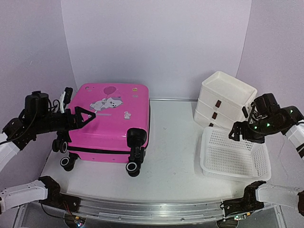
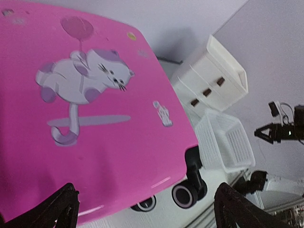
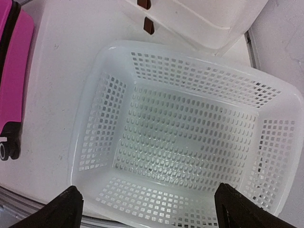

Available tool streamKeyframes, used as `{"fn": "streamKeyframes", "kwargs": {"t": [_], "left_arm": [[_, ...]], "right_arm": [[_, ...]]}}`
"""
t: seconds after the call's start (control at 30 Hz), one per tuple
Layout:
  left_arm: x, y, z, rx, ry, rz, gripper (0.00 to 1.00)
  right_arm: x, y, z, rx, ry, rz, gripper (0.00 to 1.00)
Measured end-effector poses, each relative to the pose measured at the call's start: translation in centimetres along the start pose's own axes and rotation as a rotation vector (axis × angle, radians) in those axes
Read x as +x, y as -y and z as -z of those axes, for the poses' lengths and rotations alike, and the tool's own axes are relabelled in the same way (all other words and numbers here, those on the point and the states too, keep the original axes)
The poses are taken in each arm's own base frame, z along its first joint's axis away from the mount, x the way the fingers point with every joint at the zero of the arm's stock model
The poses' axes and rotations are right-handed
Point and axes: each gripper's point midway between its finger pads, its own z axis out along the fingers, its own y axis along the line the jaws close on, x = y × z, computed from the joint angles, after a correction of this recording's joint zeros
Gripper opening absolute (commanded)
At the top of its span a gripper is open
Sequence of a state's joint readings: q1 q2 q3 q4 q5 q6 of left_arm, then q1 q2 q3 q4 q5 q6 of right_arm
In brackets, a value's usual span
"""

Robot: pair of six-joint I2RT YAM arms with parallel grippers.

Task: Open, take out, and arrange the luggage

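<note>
The luggage [image 1: 111, 118] is a hot-pink hard-shell suitcase with a white cartoon cat print. It lies flat and zipped shut at the left of the table, its black wheels [image 1: 133, 167] toward the near edge. My left gripper [image 1: 89, 115] hovers open over the lid's left side with nothing between its fingers. In the left wrist view the luggage [image 2: 95, 118] fills the left and middle of the frame beneath the left gripper [image 2: 147, 202]. My right gripper [image 1: 236, 132] hangs open above the white mesh basket, far from the luggage. The right wrist view shows the right gripper [image 3: 147, 204] and a strip of the luggage [image 3: 14, 71] at the left edge.
A white mesh basket [image 1: 209, 147] [image 3: 102, 118] sits at the right front, nothing in it. Behind it stands a white plastic drawer stack [image 1: 225, 97] [image 3: 199, 19] with brown handles. A bare stretch of table [image 1: 175, 142] separates the suitcase from the basket. Purple walls close in the back and sides.
</note>
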State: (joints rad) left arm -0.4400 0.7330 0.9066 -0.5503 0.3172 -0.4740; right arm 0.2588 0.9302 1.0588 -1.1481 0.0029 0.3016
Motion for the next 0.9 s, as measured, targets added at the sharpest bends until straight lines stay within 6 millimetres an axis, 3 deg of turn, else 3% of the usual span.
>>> {"fn": "streamKeyframes", "kwargs": {"t": [0.17, 0.43, 0.67, 0.9], "left_arm": [[6.3, 2.9, -2.5, 0.054, -0.186, 0.015, 0.99], [14.9, 8.0, -6.5, 0.011, -0.385, -0.144, 0.99], [16.4, 10.3, -9.4, -0.062, -0.378, -0.194, 0.99], [16.9, 11.1, -12.3, -0.153, -0.378, -0.181, 0.98]], "right_arm": [[1.1, -1.8, -0.8, -0.107, -0.055, -0.031, 0.98], [2.1, -5.3, -2.7, -0.185, -0.135, 0.044, 0.98], [3.5, -8.5, -4.2, -0.185, -0.174, 0.184, 0.98], [3.8, -8.7, -5.1, -0.168, -0.166, 0.191, 0.98]]}}
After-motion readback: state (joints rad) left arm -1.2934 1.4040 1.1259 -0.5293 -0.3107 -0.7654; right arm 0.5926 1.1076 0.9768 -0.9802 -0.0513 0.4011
